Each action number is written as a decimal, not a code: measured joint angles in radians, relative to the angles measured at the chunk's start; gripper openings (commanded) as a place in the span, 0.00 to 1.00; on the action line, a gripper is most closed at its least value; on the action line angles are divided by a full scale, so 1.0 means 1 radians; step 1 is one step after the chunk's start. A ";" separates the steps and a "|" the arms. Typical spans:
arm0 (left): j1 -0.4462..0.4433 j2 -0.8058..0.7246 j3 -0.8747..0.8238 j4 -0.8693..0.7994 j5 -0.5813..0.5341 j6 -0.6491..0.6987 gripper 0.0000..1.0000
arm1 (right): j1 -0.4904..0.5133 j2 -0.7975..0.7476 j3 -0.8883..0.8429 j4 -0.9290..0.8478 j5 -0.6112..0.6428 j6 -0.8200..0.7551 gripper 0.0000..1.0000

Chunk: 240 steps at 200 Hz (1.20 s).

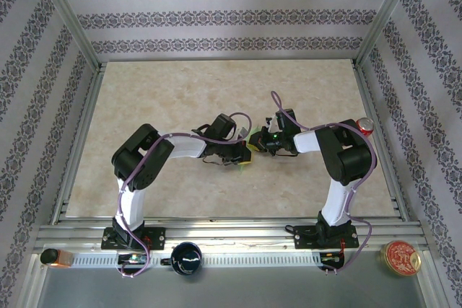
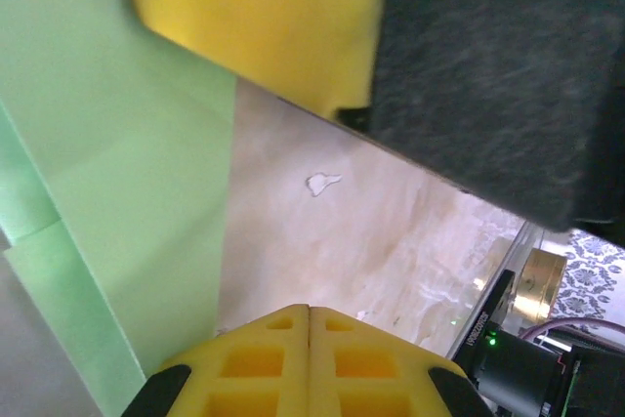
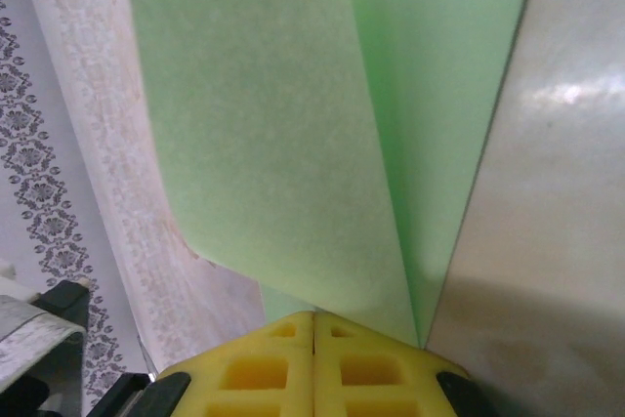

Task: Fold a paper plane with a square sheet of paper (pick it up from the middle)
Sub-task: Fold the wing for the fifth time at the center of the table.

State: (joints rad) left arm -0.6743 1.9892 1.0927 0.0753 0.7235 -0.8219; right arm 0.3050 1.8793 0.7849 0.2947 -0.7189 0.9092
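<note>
The square sheet of paper point(image 3: 264, 124) is light green and partly folded, with one flap curling up over the layer beneath it. My right gripper point(image 3: 312, 315) is shut, its yellow fingertips right at the near edge of the paper, and nothing shows between its jaws. My left gripper point(image 2: 310, 309) is also shut with nothing in it, hovering over bare table just beside the paper point(image 2: 127, 192). The two grippers meet tip to tip at the table's middle, the left gripper point(image 1: 243, 151) beside the right gripper point(image 1: 255, 142). A yellow finger point(image 2: 254, 17) of the right gripper looms in the left wrist view.
The marbled beige table point(image 1: 180, 99) is walled by a metal frame. A red can point(image 1: 366, 127) stands at the right edge. On the front rail sit a black mug point(image 1: 186, 257), a round tin point(image 1: 401, 257) and a small orange object point(image 1: 54, 257).
</note>
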 measured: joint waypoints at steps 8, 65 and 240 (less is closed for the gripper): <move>0.000 0.000 -0.003 -0.002 -0.002 0.004 0.00 | 0.000 0.000 0.000 -0.001 0.000 0.000 0.08; 0.000 -0.004 -0.072 0.056 0.001 0.005 0.00 | 0.000 0.001 0.005 -0.011 0.000 -0.001 0.08; -0.008 -0.103 -0.228 0.098 0.029 -0.001 0.00 | 0.019 -0.038 0.013 -0.058 0.030 -0.031 0.10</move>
State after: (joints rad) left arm -0.6819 1.8866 0.8646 0.1734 0.7521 -0.8230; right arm 0.3237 1.8416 0.7975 0.2363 -0.6891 0.8783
